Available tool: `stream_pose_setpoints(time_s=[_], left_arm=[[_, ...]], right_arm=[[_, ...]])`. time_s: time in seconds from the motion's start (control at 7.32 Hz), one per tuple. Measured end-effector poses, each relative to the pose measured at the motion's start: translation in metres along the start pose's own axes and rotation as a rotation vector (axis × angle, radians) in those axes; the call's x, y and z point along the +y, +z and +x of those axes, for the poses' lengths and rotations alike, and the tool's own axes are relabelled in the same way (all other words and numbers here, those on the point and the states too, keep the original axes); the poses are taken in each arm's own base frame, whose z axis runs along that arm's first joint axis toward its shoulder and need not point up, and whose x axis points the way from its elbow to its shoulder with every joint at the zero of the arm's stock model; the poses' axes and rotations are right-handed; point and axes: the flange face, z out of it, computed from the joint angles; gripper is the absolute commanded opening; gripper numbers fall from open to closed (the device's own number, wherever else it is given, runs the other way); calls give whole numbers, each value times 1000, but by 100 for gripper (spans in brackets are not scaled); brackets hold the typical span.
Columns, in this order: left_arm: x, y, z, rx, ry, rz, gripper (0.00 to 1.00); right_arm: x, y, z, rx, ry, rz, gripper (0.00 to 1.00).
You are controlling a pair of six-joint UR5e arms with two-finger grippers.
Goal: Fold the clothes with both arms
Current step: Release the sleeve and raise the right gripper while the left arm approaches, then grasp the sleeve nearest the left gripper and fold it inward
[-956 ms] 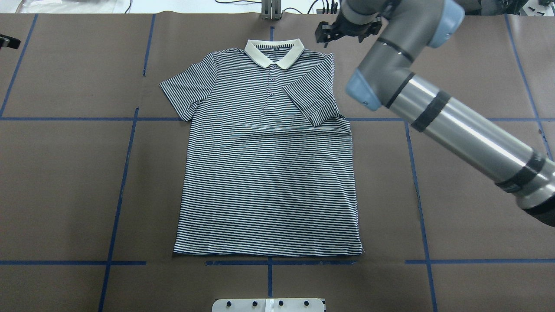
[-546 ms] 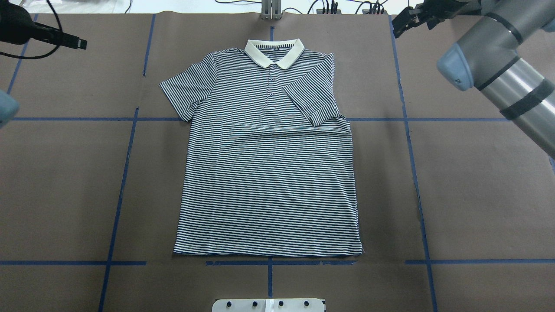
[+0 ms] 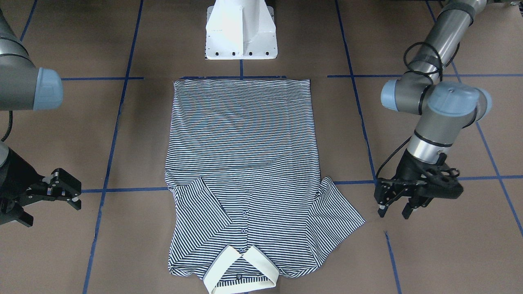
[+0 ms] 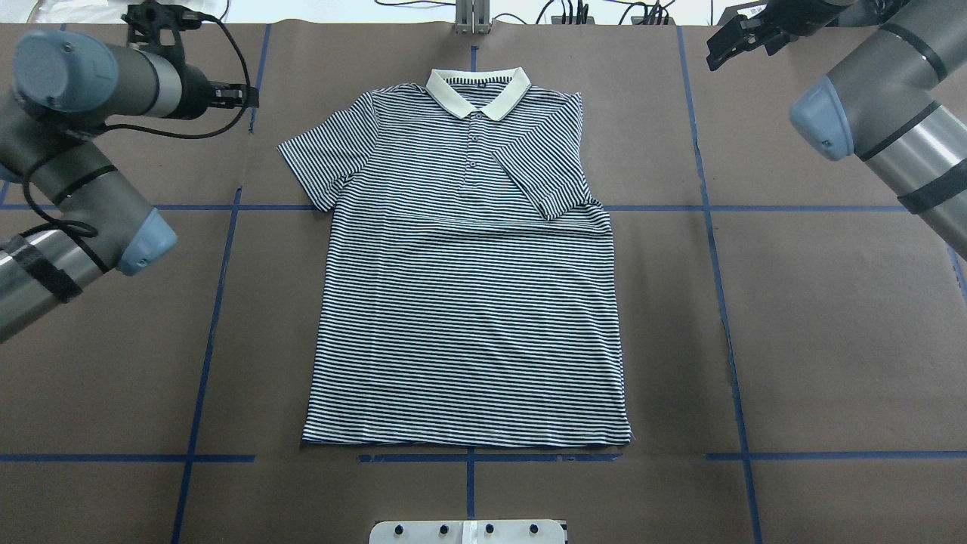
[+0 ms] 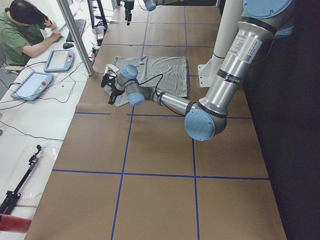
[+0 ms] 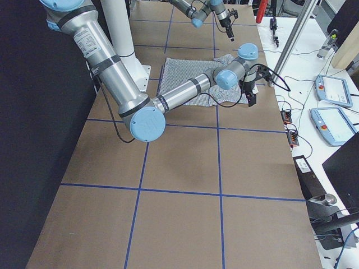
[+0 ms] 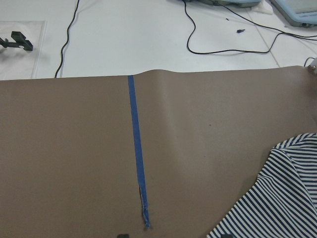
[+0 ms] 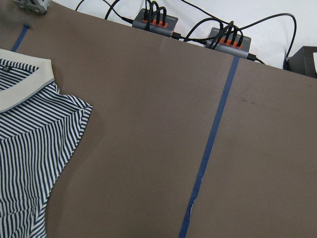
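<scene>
The striped polo shirt (image 4: 468,302) lies flat and face up on the brown table, cream collar (image 4: 477,91) at the far edge. One sleeve (image 4: 540,170) is folded in over the chest; the other sleeve (image 4: 317,159) lies spread out. My left gripper (image 3: 394,208) hovers open just outside the spread sleeve, holding nothing, and its wrist view shows that sleeve's edge (image 7: 277,198). Out past the folded side, near the far edge, my right gripper (image 3: 67,190) hangs open and empty, well clear of the shirt (image 8: 29,148).
Blue tape lines (image 4: 219,264) grid the table. The white pedestal base (image 3: 241,28) stands at the hem side. Cable hubs (image 8: 153,22) and a metal post (image 4: 472,15) line the far edge. A person (image 5: 25,30) sits at a side desk with pendants (image 5: 30,85).
The left arm has swung in from the left edge to beside the spread sleeve. The right gripper has pulled away from beside the collar to the far right corner. The shirt has not moved.
</scene>
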Motion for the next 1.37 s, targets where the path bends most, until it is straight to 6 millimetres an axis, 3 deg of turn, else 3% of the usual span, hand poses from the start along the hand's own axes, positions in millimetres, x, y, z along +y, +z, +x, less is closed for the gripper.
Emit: stream_pose_setpoints(time_s=[0.41, 1.37], left_arm=[[24, 47, 18, -25, 4, -10, 59], [44, 66, 19, -30, 15, -36, 45]], right_arm=[[2, 2, 2, 6, 5, -3, 100], [12, 11, 16, 33, 14, -13, 100]])
